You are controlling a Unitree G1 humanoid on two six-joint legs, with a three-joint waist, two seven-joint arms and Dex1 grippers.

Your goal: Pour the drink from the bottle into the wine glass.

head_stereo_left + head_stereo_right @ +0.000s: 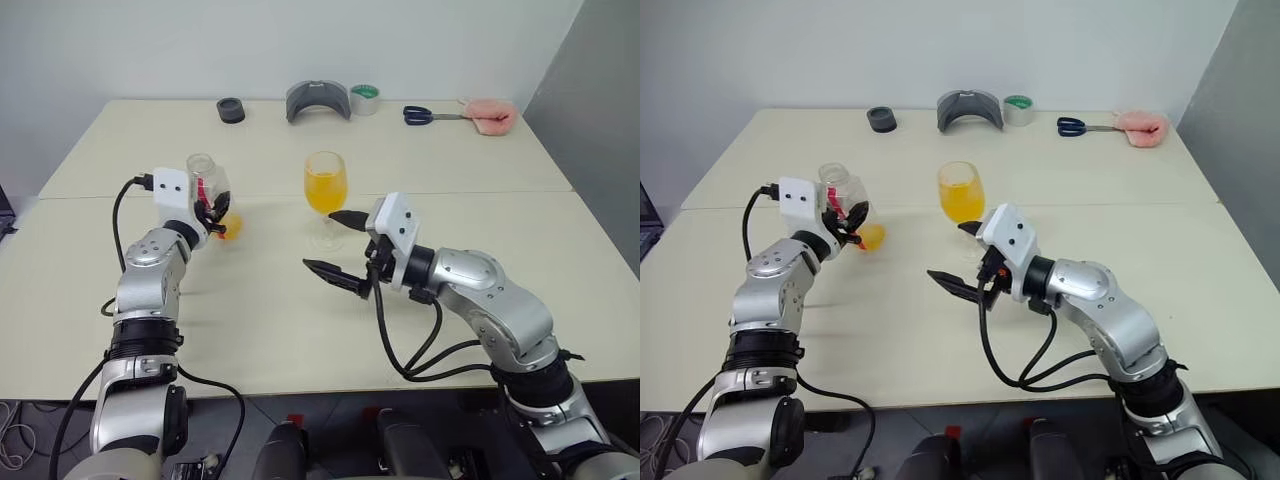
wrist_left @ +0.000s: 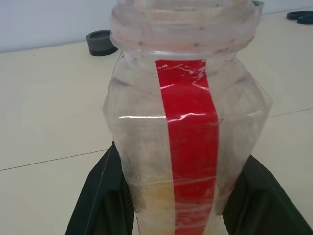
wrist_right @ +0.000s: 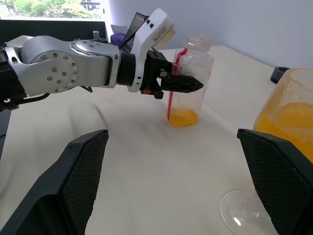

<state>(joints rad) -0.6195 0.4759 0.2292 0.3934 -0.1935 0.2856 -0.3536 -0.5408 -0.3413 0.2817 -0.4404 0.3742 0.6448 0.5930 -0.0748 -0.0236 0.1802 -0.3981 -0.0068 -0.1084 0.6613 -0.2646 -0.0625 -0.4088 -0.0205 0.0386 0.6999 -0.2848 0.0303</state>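
left gripper is clamped on the bottle, upright, well off to the wine glass's left with a bit of drink at its bottom. right gripper sits spread wide just by the glass's foot, holding nothing.

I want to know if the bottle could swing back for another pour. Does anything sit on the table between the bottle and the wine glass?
Nothing visible does. The bottle, gripped by the left gripper, stands left of the wine glass with bare table between. The open right gripper sits in front of the glass, not between them.
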